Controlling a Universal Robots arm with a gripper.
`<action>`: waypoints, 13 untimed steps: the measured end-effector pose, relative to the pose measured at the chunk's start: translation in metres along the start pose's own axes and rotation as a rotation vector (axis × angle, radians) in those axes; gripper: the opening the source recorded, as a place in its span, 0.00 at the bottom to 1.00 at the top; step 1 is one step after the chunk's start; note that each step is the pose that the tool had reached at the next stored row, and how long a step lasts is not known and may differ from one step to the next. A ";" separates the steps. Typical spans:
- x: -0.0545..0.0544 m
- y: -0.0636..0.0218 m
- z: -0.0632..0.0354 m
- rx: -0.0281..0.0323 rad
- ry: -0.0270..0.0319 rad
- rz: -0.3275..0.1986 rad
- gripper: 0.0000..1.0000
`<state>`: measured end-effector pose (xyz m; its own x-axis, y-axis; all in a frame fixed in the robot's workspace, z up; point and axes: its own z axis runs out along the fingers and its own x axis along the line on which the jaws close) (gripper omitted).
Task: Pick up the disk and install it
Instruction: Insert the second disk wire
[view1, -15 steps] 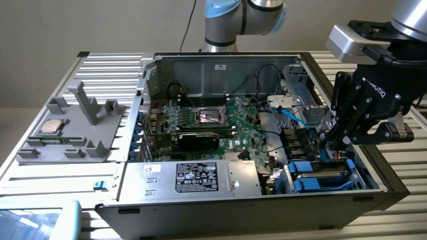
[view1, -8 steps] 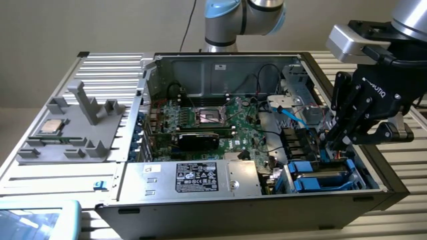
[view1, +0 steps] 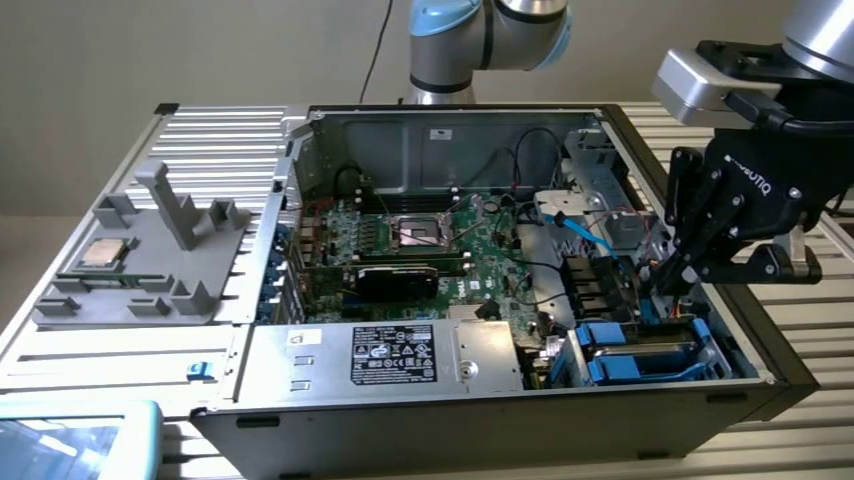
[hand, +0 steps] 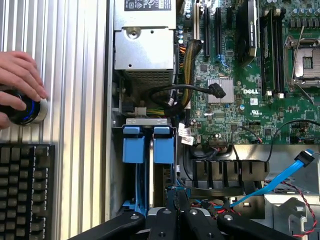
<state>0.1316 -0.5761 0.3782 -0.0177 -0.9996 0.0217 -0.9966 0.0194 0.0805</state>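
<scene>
The open computer case (view1: 747, 375) lies on its side on the slatted counter (view1: 107, 360); the hand (view1: 683, 285) is lowered into the drive bay at the corner of the case nearest the exterior view's right.

The disk (hand: 149, 170) stands on edge in that bay, its blue carrier (hand: 132, 147) framing it; in the wrist view two blue carrier tabs show side by side at the bay mouth, with a thin silver edge between them; whether this is one drive or two, I cannot tell.

The fingers are drawn fully together at the end of the disk nearest the wrist; they hold nothing, and whether they press against the carrier is not clear from either view.

Progress, as a judgement: the pick-up is done and the disk sits within its bay, so the installation is well advanced; whether it is seated to full depth cannot be confirmed.

A blue data cable (hand: 292, 170) hangs loose beside the bay, unconnected to the disk; a person's hand (hand: 17, 80) rests on a round knob controller (hand: 30, 111) on the counter outside the case.
</scene>
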 end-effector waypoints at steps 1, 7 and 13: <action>0.000 0.0000 0.0000 0.0000 0.0000 0.000 0.11; 0.000 0.0003 0.0005 0.0019 0.0040 -0.074 0.11; 0.000 0.0002 0.0010 0.0042 0.0127 -0.183 0.11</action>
<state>0.1313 -0.5761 0.3772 0.1648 -0.9861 0.0196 -0.9834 -0.1627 0.0801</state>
